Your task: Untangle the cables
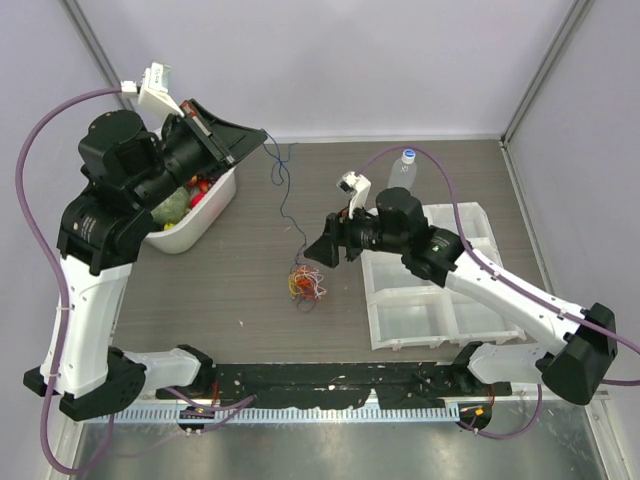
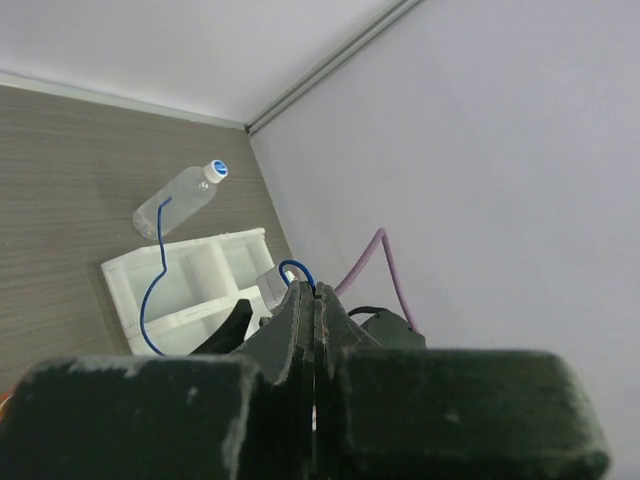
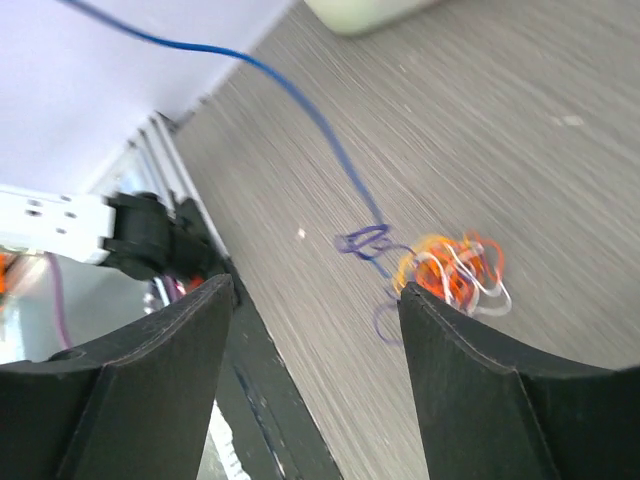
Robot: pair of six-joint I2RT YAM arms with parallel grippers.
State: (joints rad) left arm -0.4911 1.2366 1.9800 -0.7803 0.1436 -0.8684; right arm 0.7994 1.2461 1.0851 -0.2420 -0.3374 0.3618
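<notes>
A tangle of thin orange, red and white cables [image 1: 306, 283] lies on the table's middle. A blue cable [image 1: 284, 190] runs up from it to my left gripper [image 1: 257, 138], which is raised at the back left and shut on the cable's end. In the left wrist view the jaws [image 2: 315, 288] are pressed together with a blue loop [image 2: 293, 267] at their tips. My right gripper [image 1: 318, 252] is open and empty just right of and above the tangle. In the right wrist view [image 3: 315, 285] the tangle [image 3: 455, 272] sits by the right finger, with the blue cable [image 3: 300, 100] slanting away.
A white bin [image 1: 218, 205] holding colourful items stands under the left arm. A clear bottle with a blue cap [image 1: 402, 170] lies at the back. A white compartment tray [image 1: 415, 310] sits on the right. A black rail [image 1: 330, 378] runs along the near edge.
</notes>
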